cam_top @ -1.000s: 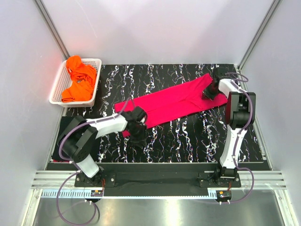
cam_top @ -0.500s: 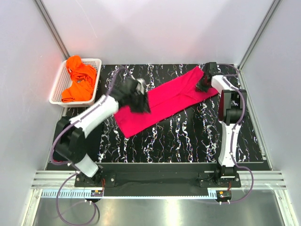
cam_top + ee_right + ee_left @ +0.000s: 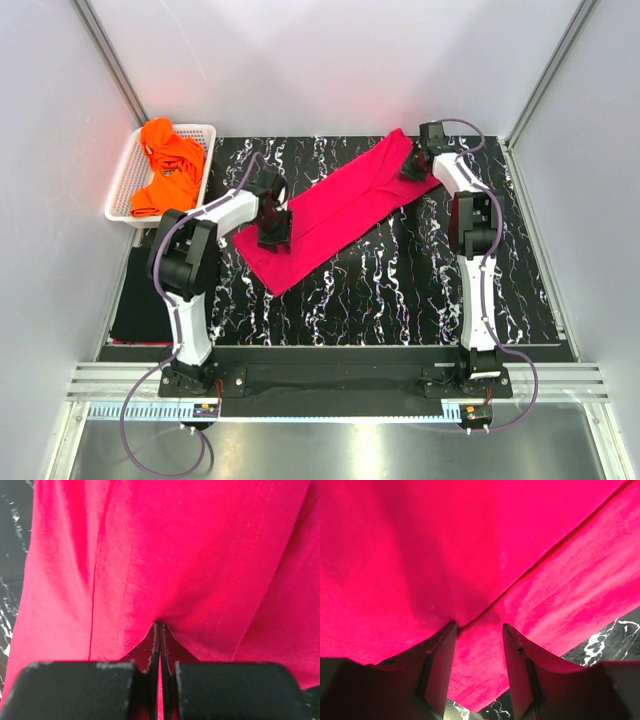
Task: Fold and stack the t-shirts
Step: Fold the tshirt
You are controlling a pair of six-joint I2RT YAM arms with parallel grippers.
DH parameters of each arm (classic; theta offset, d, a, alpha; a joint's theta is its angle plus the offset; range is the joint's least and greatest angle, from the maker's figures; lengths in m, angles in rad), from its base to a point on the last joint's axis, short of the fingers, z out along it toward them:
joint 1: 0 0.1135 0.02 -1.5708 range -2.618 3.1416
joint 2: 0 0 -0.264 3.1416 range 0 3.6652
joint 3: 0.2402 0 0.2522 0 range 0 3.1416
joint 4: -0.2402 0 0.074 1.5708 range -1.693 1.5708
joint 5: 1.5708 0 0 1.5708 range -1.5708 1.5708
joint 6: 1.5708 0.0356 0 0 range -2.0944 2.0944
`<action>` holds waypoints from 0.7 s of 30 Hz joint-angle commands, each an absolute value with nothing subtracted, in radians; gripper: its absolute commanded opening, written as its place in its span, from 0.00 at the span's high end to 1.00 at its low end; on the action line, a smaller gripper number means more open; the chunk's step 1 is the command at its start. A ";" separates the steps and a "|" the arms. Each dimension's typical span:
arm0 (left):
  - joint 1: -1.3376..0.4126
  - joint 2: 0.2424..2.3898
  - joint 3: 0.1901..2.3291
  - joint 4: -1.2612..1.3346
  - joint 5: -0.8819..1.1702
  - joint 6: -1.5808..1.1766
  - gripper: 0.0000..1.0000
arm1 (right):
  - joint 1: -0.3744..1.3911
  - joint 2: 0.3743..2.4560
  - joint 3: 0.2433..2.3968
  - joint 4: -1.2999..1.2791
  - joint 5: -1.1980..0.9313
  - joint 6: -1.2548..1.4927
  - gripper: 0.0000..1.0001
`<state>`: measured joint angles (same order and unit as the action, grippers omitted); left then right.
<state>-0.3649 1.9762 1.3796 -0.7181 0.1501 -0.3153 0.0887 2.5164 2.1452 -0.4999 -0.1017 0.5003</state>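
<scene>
**Pink shirt stretched between two grippers, one parted, one clamped**

At the far left, a white lattice plastic basket (image 3: 119, 188) holds crumpled bright orange cloth t-shirts (image 3: 168, 165). Nearer the arms, a black t-shirt folded flat (image 3: 138, 300) lies at the left edge of the black white-veined table mat (image 3: 400, 290).

The left gripper (image 3: 273, 228) sits over the left part of the hot-pink cloth t-shirt (image 3: 340, 205). Its jaws are partly apart. The wrist view shows a fold line of the cloth running up to its fingertips, but nothing pinched between them.

The pink shirt lies on the mat as a long folded strip, running diagonally from near left to far right.

At the strip's far right end, the right gripper (image 3: 413, 165) is fully closed, with a thin edge of pink cloth pinched between its fingers.
</scene>
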 commanded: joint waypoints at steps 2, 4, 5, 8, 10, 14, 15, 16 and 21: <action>-0.376 1.954 1.223 -0.654 0.250 -0.385 0.54 | 0.130 2.563 2.217 -0.560 -0.137 0.474 1.00; -0.383 1.915 1.158 -0.614 0.291 -0.443 0.54 | 0.143 2.580 2.244 -0.577 -0.135 0.472 1.00; -0.399 1.905 1.103 -0.600 0.311 -0.459 0.54 | 0.147 2.583 2.250 -0.583 -0.135 0.469 1.00; -0.451 1.850 0.987 -0.514 0.392 -0.535 0.54 | 0.159 2.582 2.266 -0.600 -0.130 0.450 1.00; -0.521 1.812 0.921 -0.474 0.417 -0.603 0.54 | 0.161 2.579 2.270 -0.603 -0.135 0.440 1.00; -0.648 1.783 0.885 -0.405 0.440 -0.705 0.54 | 0.161 2.603 2.321 -0.612 -0.185 0.408 1.00; -0.672 1.782 0.882 -0.384 0.451 -0.751 0.54 | 0.161 2.627 2.353 -0.614 -0.201 0.400 1.00; -0.713 1.786 0.888 -0.365 0.460 -0.773 0.54 | 0.163 2.641 2.371 -0.614 -0.228 0.387 1.00; -0.793 1.865 0.962 -0.288 0.486 -0.859 0.53 | 0.167 2.741 2.512 -0.618 -0.258 0.373 1.00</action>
